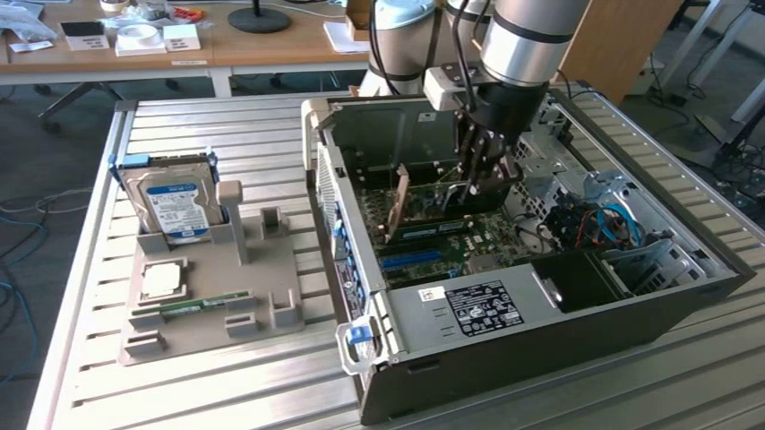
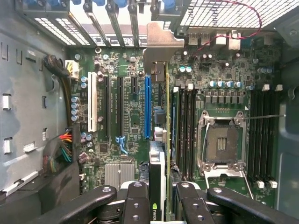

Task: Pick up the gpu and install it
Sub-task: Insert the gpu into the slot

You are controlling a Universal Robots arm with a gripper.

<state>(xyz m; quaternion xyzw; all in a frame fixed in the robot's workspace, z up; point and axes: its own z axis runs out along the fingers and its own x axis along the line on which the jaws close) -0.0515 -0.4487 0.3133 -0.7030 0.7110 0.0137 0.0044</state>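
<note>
Gripper [image 2: 161,205] clamping gpu [image 2: 157,163] edge-on, arm [image 1: 526,45] reaching straight down into open case [image 1: 478,313]

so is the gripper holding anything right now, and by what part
Yes: the gripper is shut on the gpu, pinching the upright card's upper edge at the end away from its metal bracket.

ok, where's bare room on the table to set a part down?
Slatted metal table: bare strips between the grey parts fixture and the table's near and far edges. Open black computer case: crowded, gripper shut on thin flat gpu.
</note>
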